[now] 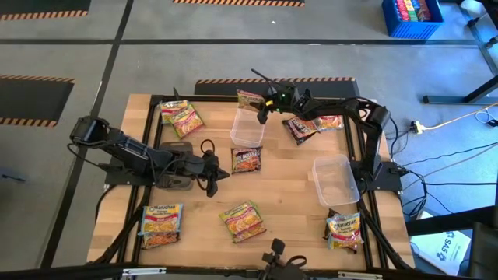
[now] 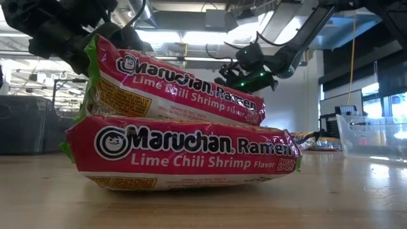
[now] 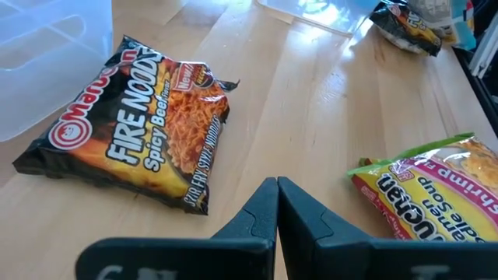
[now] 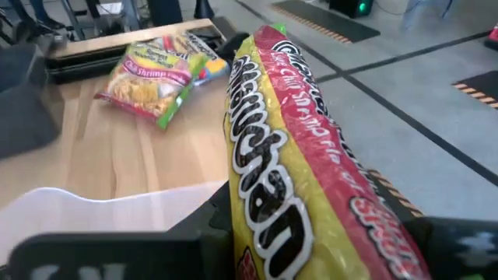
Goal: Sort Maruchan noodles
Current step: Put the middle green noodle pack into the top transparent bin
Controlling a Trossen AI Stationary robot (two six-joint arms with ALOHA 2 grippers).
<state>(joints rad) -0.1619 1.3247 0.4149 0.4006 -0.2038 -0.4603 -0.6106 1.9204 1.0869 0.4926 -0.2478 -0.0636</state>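
Right tool (image 1: pixel 262 109) is at the far edge of the tabletop (image 1: pixel 288 194), just above the far clear tub (image 1: pixel 247 128), pinching a Lime Chili Shrimp packet (image 4: pixel 303 163) on edge. Left tool (image 1: pixel 220 169) rests mid-tabletop with its fingers pressed together and empty; the Fire Noodle packet (image 1: pixel 247 159) lies just beyond it, flat, beside that tub. A second clear tub (image 1: pixel 335 180) stands at the right side. Other packets lie scattered: a pair far left (image 1: pixel 181 117), two near the right arm (image 1: pixel 311 126), three stacked pairs along the near edge (image 1: pixel 241 220).
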